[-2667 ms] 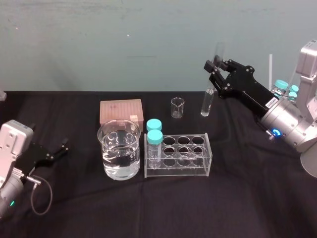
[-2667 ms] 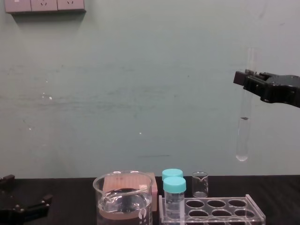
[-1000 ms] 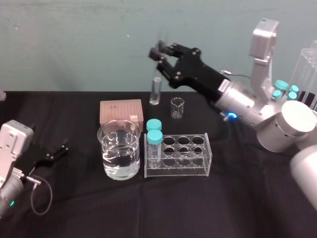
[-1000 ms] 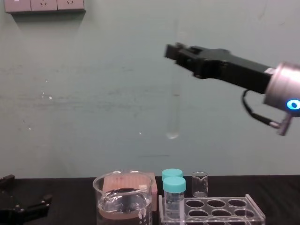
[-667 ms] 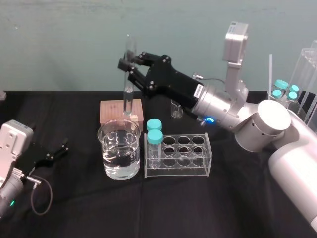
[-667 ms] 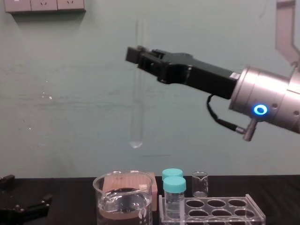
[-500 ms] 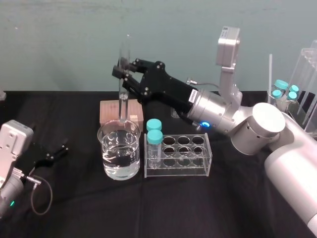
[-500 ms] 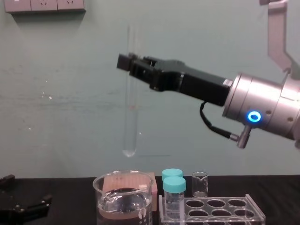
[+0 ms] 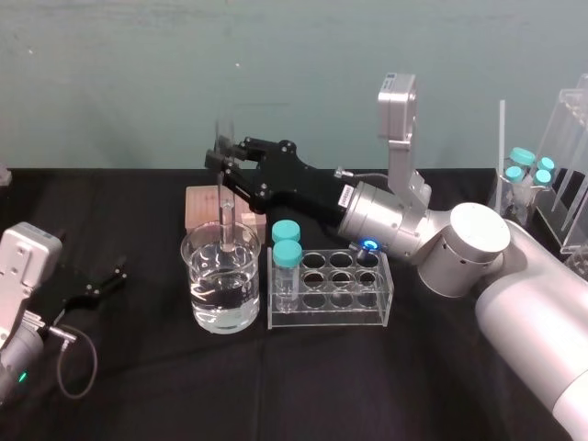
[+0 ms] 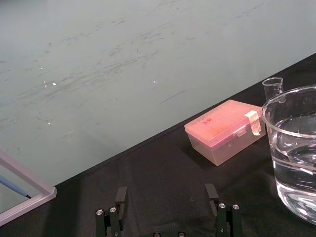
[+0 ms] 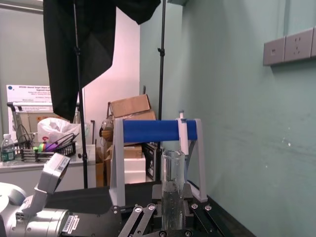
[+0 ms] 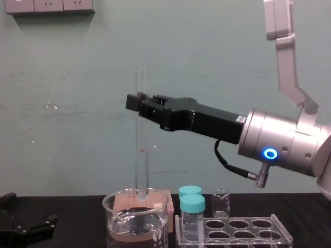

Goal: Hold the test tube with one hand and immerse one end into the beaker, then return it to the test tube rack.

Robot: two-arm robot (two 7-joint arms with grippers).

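My right gripper (image 9: 223, 162) is shut on the test tube (image 12: 141, 139), a long clear tube held upright near its upper part. Seen from the chest, its rounded lower end sits just inside the rim of the beaker (image 12: 136, 223), right above the water; I cannot tell whether it touches the water. From the head, the test tube (image 9: 225, 197) points down into the mouth of the beaker (image 9: 220, 287). The right wrist view has the test tube (image 11: 173, 190) standing between the fingers. The test tube rack (image 9: 333, 294) stands right of the beaker. My left gripper (image 10: 166, 197) rests open at the table's left.
Two teal-capped vials (image 9: 287, 250) stand in the rack's left end. A pink box (image 10: 224, 130) lies behind the beaker and a tiny beaker (image 12: 220, 202) behind the rack. More capped vials (image 9: 531, 165) and a clear stand are at the far right.
My right arm has carried the test tube leftward and down. Its lower end went from the right of the beaker to just inside the beaker's rim. The left arm stayed still.
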